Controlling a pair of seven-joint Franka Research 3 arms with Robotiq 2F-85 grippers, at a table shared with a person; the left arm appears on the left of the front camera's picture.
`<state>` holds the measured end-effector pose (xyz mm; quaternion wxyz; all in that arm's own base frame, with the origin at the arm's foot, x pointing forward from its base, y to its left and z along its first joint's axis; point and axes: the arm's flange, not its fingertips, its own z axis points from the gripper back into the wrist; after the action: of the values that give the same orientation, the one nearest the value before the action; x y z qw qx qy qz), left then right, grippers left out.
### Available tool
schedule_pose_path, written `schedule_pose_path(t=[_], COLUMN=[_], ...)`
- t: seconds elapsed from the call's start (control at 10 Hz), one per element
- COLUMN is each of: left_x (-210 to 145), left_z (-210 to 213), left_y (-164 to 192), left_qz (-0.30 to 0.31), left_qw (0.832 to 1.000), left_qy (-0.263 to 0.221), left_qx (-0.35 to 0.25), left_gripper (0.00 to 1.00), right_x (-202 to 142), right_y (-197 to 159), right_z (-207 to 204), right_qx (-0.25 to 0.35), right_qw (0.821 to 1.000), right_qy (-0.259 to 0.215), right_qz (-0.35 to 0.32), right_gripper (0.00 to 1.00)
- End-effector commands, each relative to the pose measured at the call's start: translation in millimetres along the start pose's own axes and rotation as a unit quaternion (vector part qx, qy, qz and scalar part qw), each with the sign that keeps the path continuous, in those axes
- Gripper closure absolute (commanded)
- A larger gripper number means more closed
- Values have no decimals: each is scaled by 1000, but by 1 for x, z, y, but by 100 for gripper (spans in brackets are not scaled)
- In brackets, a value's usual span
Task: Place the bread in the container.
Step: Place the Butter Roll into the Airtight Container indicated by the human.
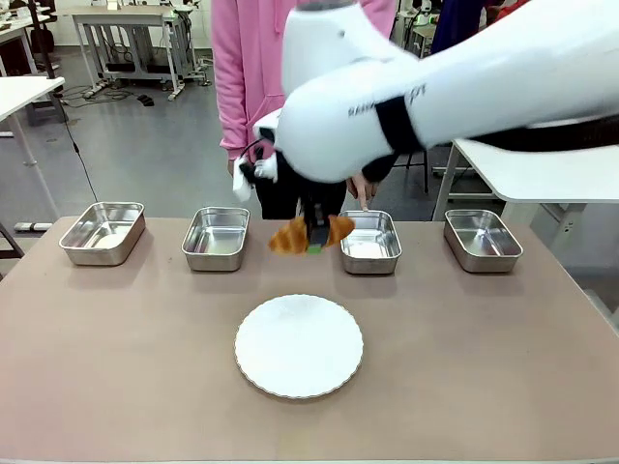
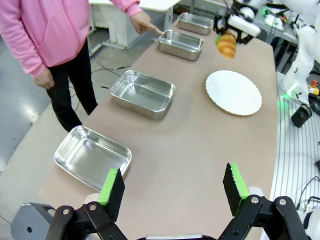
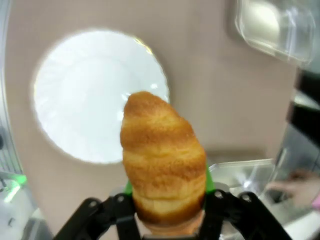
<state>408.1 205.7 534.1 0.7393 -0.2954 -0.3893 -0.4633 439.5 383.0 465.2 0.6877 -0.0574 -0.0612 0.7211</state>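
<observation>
My right gripper (image 1: 315, 236) is shut on the golden-brown croissant (image 1: 287, 238), holding it in the air above the table between the second and third steel pans. In the right wrist view the croissant (image 3: 162, 160) stands up from the gripper (image 3: 167, 202), with the white plate (image 3: 85, 95) below. A person's finger (image 1: 363, 198) points at the third pan (image 1: 369, 242), which lies just right of the croissant. The left wrist view shows that pan (image 2: 181, 44), the croissant (image 2: 227, 44) and my left gripper (image 2: 173, 185), open and holding nothing above the table's left end.
Three more steel pans stand in the far row: far left (image 1: 103, 232), second (image 1: 216, 237) and far right (image 1: 482, 239). The round white scalloped plate (image 1: 299, 346) lies at the table's middle. The person in a pink top (image 1: 247, 58) stands at the far edge.
</observation>
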Motion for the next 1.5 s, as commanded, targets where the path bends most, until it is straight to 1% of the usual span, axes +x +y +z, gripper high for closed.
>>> schedule_pose_path(t=[0.0,0.1,0.2,0.3,0.4,0.5,0.8,0.9,1.0,1.1,1.2,1.3,1.4], left_x=[1,1,1,1,1,1,1,1,1,1,1,1,1], left_z=[1,1,1,1,1,1,1,1,1,1,1,1,1], left_y=[-1,-1,-1,-1,-1,-1,-1,-1,-1,-1,-1,-1,-1], left_qz=[-9,-9,-9,-9,-9,-9,-9,-9,-9,-9,-9,-9,-9], left_qw=[1000,1000,1000,1000,1000,1000,1000,1000,1000,1000,1000,1000,1000], left_qy=[-3,-3,-3,-3,-3,-3,-3,-3,-3,-3,-3,-3,-3], left_qx=[0,0,0,0,0,0,0,0,0,0,0,0,0], left_gripper=[0,0,0,0,0,0,0,0,0,0,0,0,0], right_x=[-7,-19,-28,-37,-45,-50,-50,-44,-34,-35,-42,-50,-59], right_y=[-31,-49,-61,-72,-81,-66,-66,-72,-81,-87,-88,-92,-98], right_z=[-5,-8,-12,-17,-20,-17,-17,-22,-33,-38,-40,-43,-49], right_qx=[16,15,20,26,35,26,26,31,7,-18,-46,-80,-97], right_qw=[981,962,946,930,922,950,950,942,897,860,824,781,758], right_qy=[31,37,35,36,24,35,35,33,41,42,45,54,67], right_qz=[-189,-270,-321,-364,-386,-310,-310,-333,-440,-509,-563,-617,-642], right_gripper=[45,45,45,45,45,45,45,45,45,45,45,45,45])
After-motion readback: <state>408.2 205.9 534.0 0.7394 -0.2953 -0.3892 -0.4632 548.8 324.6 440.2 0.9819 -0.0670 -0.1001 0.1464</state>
